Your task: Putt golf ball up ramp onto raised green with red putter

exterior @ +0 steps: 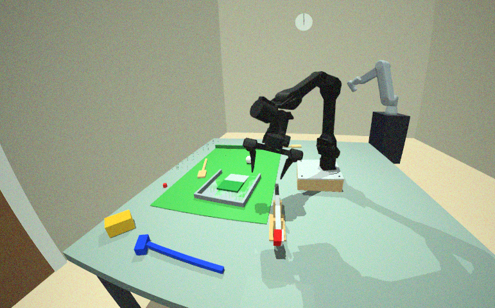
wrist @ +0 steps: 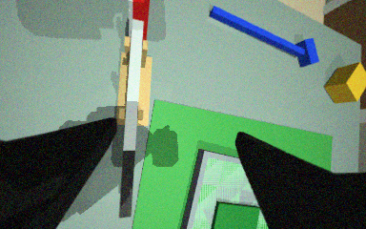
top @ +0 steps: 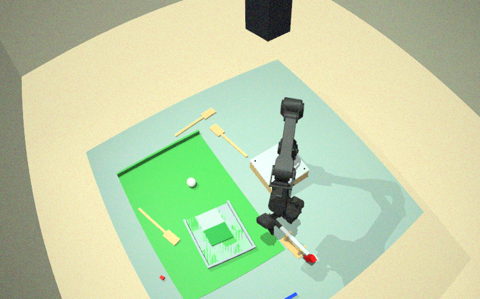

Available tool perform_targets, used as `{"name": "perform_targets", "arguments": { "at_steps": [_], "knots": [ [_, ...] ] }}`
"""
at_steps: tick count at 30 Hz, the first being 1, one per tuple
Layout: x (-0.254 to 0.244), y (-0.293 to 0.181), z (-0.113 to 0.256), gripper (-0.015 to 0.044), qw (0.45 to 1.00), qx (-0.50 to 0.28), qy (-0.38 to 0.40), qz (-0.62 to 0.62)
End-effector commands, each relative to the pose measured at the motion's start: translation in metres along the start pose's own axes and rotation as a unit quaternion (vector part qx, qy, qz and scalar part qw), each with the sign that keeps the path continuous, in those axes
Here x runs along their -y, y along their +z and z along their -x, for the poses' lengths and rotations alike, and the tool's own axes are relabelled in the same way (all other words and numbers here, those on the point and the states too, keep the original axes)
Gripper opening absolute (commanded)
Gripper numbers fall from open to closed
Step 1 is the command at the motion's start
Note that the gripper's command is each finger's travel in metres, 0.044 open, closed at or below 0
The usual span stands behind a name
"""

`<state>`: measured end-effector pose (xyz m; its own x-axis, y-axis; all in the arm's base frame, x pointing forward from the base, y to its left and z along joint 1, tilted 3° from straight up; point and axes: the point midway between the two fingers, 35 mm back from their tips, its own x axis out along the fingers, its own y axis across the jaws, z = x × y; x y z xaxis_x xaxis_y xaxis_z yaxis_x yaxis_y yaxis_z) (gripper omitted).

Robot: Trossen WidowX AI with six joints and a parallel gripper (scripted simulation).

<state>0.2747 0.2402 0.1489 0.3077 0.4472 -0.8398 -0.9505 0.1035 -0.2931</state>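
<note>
The red putter (top: 296, 241) (exterior: 277, 213) (wrist: 133, 72) rests on a wooden stand (top: 291, 249) (wrist: 146, 88) beside the mat, its red head pointing away from the arm base and its dark grip toward it. My gripper (exterior: 266, 174) (wrist: 177, 131) is wide open and empty, pointing down above the grip end. In the wrist view the putter lies near the left fingertip, not centred between the fingers. The white golf ball (top: 191, 182) (exterior: 248, 160) sits on the green mat (top: 168, 159) (exterior: 173, 200). The pale ramp (top: 212, 219) (exterior: 237, 178) leads to the raised green (top: 218, 233) (exterior: 230, 185) (wrist: 237, 217).
A grey border (top: 231, 257) (exterior: 219, 199) surrounds the raised green on three sides. A blue mallet (exterior: 185, 257) (wrist: 258, 31) and a yellow block (exterior: 119, 224) (wrist: 347, 83) lie beyond the mat. A tiny red cube (top: 162, 277) (exterior: 164, 185) and wooden paddles (top: 171, 237) (top: 216, 129) (top: 208, 113) lie around.
</note>
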Motion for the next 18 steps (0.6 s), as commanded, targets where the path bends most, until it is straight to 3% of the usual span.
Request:
{"name": "perform_targets", "arguments": {
  "at_steps": [1, 11, 18],
  "knots": [
    [-0.021, -0.062, -0.017, 0.0440, 0.993, -0.075, 0.088, -0.005],
    [-0.039, -0.084, -0.016, 0.0440, 0.988, -0.096, 0.120, -0.009],
    [-0.043, -0.094, -0.037, 0.0440, 0.988, -0.096, 0.120, -0.009]
  ]
}}
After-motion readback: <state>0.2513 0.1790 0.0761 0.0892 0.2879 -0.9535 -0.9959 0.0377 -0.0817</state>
